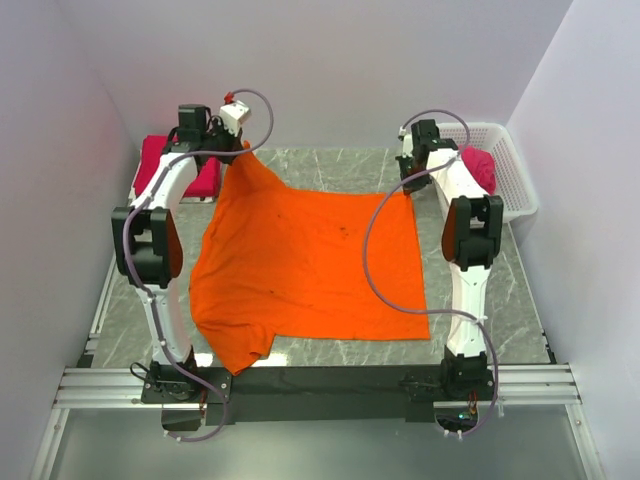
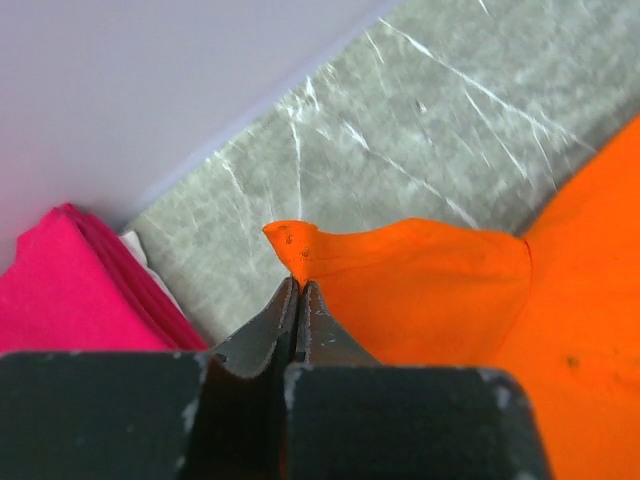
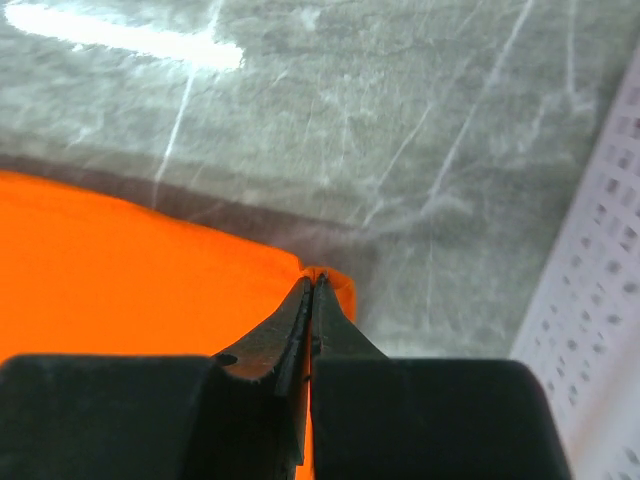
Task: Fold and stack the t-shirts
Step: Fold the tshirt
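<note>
You are working early in the fold. Nearest your bases, the orange t-shirt (image 1: 310, 270) is lying spread open on the counter (image 1: 500, 310), with one sleeve trailing toward the near-left edge. No crease is showing in it yet, so I am judging that all of its folding and its stacking are yet to come.

Moving up the cloth, both arms are reaching out to its far edge. The left arm (image 1: 150, 240) is stretching along the left side, and its left pincer (image 2: 298, 285) is pinching the far-left corner of the orange cloth with the jaws pressed together. That corner is standing up off the counter in a peak. The right arm (image 1: 470, 235) is bending over the right side. Its right pincer (image 3: 312, 280) is likewise clamping the far-right corner, with only a small tab of orange poking past the tips. This corner is sitting low, and I cannot tell whether it is touching the counter.

Farther back, a folded pink stack (image 1: 160, 165) is resting at the far left, just beyond the raised corner, so that part looks finished. At the far right, a bundled pink t-shirt (image 1: 478, 165) is waiting in the white basket (image 1: 510, 190), apparently unfolded.
</note>
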